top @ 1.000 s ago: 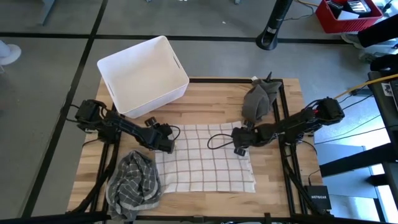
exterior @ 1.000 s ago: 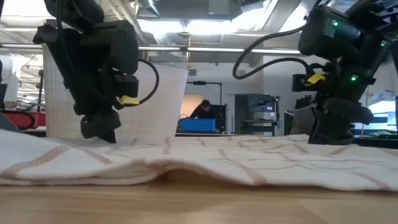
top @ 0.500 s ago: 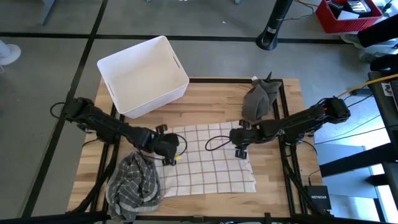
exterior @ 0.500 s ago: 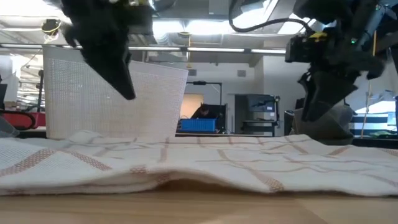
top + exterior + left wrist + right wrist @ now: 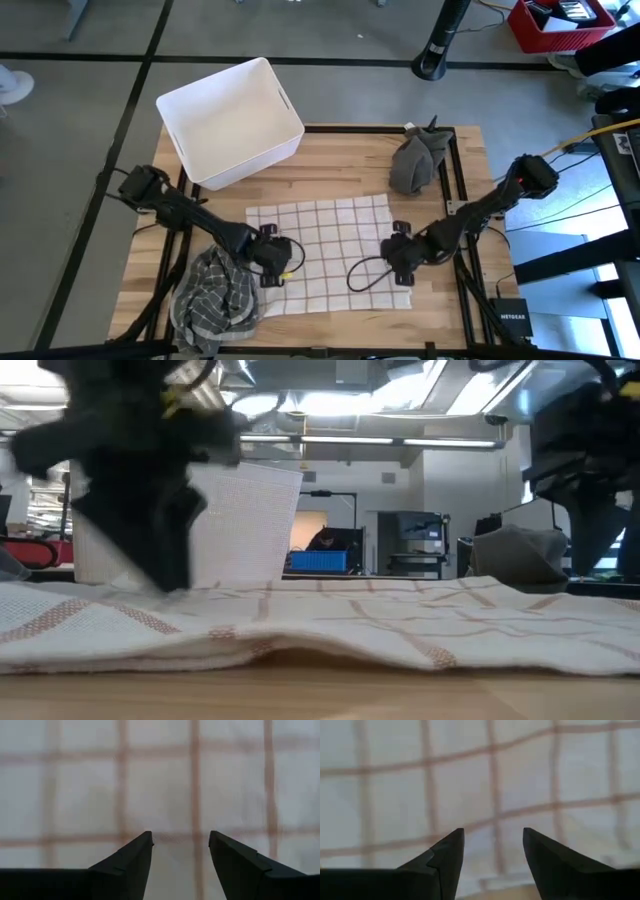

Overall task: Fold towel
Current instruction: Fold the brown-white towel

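Towel (image 5: 330, 250) lies flat on the tabletop (image 5: 340, 170); left tool (image 5: 179, 851) and right tool (image 5: 493, 847) hover over it, jaws apart, empty.

Bin: I see a white plastic bin (image 5: 230, 120) at the upper left of the high view, empty, partly overhanging my table's far edge.
Grey cloth: a crumpled dark grey cloth (image 5: 417, 160) lies right of centre, near the far edge.
Plaid cloth: a bunched grey plaid cloth (image 5: 215, 295) sits at the lower left.
Table: my wooden table (image 5: 340, 165) shows bare between them.
Crate: a red crate (image 5: 560, 22) stands on the floor, upper right.
Person: someone (image 5: 328, 538) bends over a blue bin (image 5: 318, 561) in the low view's centre background.
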